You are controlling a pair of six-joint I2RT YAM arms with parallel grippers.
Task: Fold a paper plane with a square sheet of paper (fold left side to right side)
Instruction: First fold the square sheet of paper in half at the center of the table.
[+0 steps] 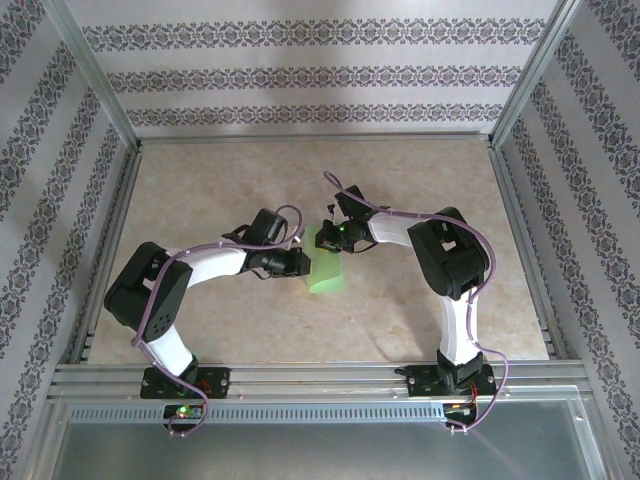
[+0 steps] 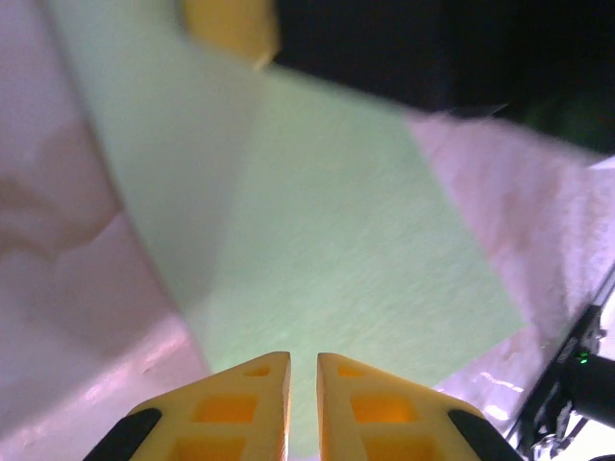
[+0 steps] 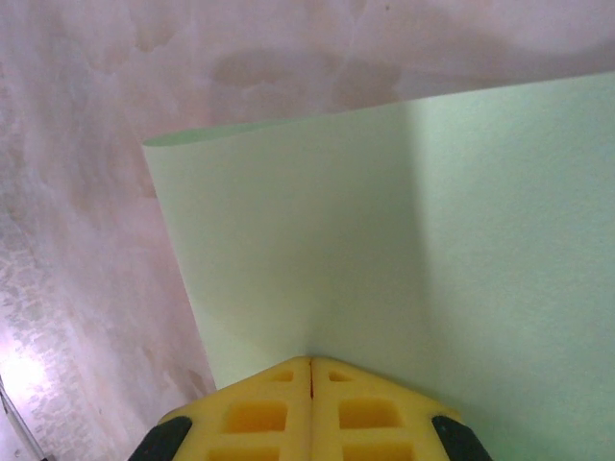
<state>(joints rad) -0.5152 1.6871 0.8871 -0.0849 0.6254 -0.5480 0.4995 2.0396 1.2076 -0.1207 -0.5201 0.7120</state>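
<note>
The light green square sheet of paper lies mid-table between the two arms, partly doubled over, with one part raised. In the left wrist view the sheet spreads flat under my left gripper, whose yellow jaws stand a narrow gap apart with nothing between them. From above, that left gripper is at the sheet's left edge. My right gripper is shut, its tip against the paper, which rises in front of it. From above, the right gripper sits at the sheet's far end. No paper plane shape is formed.
The beige marbled table has bare room around the sheet. Metal frame posts and patterned walls enclose it on three sides. The right arm's dark body hangs close over the paper's far side.
</note>
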